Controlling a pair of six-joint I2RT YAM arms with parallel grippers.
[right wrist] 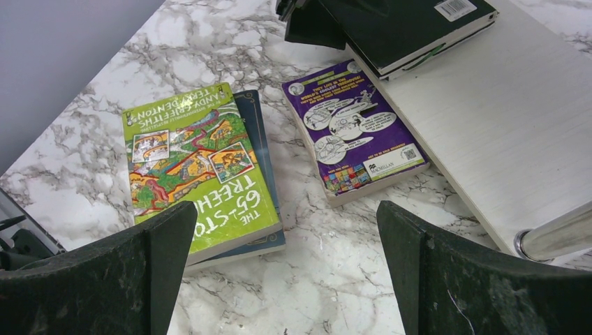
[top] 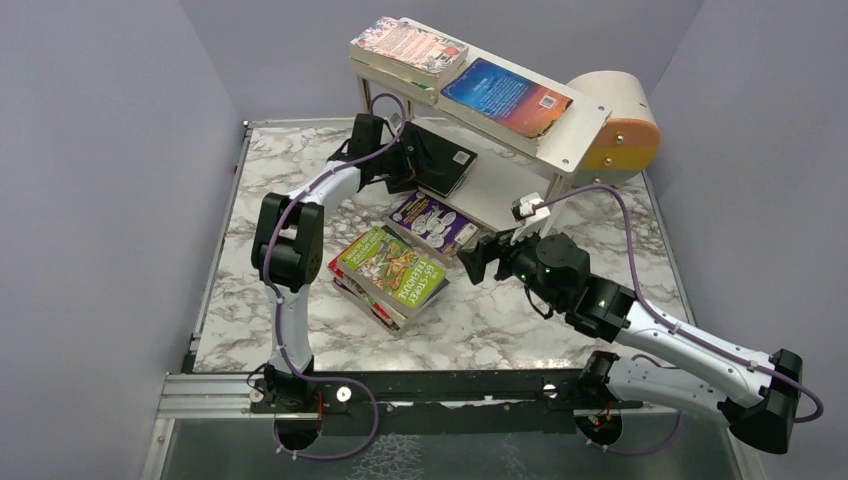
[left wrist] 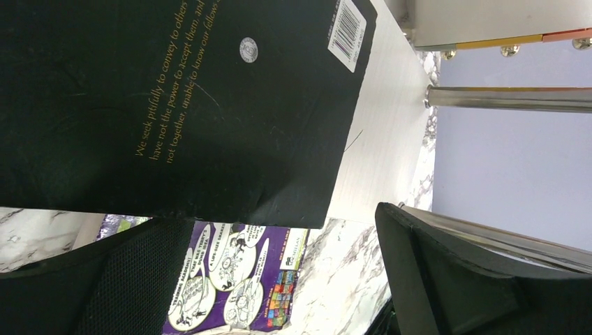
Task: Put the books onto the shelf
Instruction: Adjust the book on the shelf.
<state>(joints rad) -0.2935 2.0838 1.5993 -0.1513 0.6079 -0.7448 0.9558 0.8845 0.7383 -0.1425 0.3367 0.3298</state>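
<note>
The left pincer (top: 405,165) is standing apart just beside the matte black book (top: 442,160), which is lying flat on the pale wooden lower board of the shelf (top: 497,183). The right pincer (right wrist: 286,216) is hovering apart over the marbled surface (top: 500,320), above the glossy purple book (right wrist: 356,132) and the green book (right wrist: 195,167).

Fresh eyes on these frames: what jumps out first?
The green book, on top of a small stack on the table, and the purple book beside the shelf are the loudest colours. A pink-patterned book and a blue book lie flat on the shelf's top board, and a black book lies on the lower board by the open left gripper. The right gripper hangs open above the table.
</note>
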